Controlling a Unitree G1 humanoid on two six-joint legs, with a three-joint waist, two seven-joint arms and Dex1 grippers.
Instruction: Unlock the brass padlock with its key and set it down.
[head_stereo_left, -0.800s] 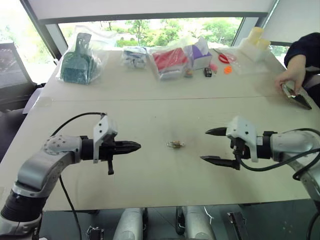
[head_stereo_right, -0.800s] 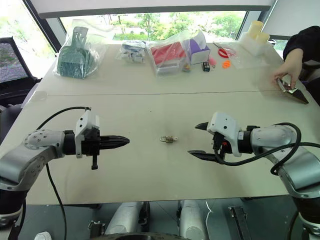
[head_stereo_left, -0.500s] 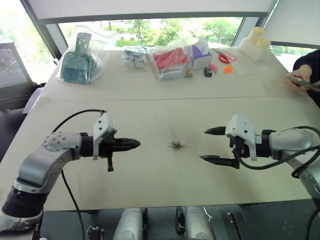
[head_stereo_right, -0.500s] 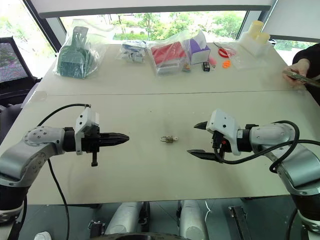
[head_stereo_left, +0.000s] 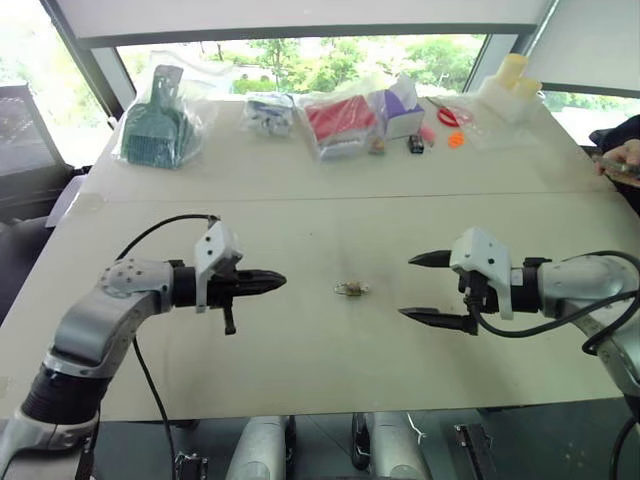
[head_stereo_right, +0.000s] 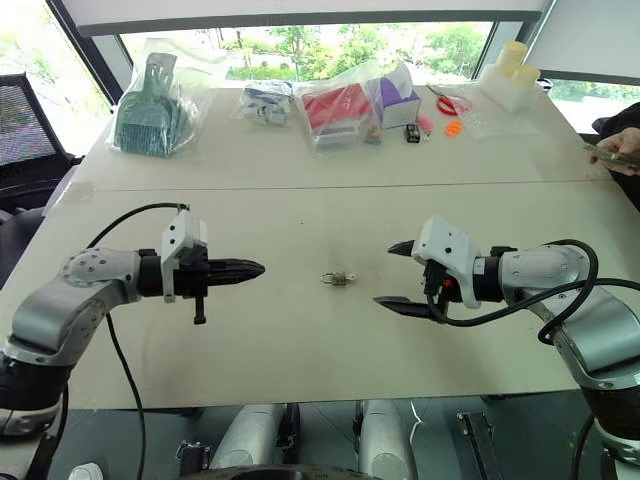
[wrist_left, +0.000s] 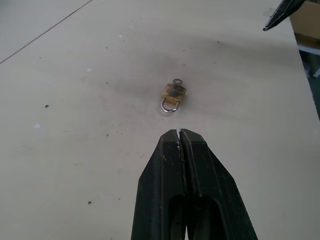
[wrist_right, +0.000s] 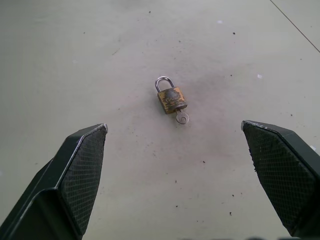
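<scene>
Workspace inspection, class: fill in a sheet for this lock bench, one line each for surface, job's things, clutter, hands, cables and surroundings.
Surface: pale table, speckled, with a seam across it.
Job's things: brass padlock lies flat mid-table between the hands, shackle seated, key in its keyhole.
Clutter: along the far edge, a bagged green scoop, a bagged red item, a purple box, small orange bits.
Hands: left hand shut, holding nothing, pointing at the padlock; right hand wide open on the other side.
Cables: black cable loops over the left arm; another loops round the right forearm.
Surroundings: windows with trees behind; a person's hand holds something at the right edge.
</scene>
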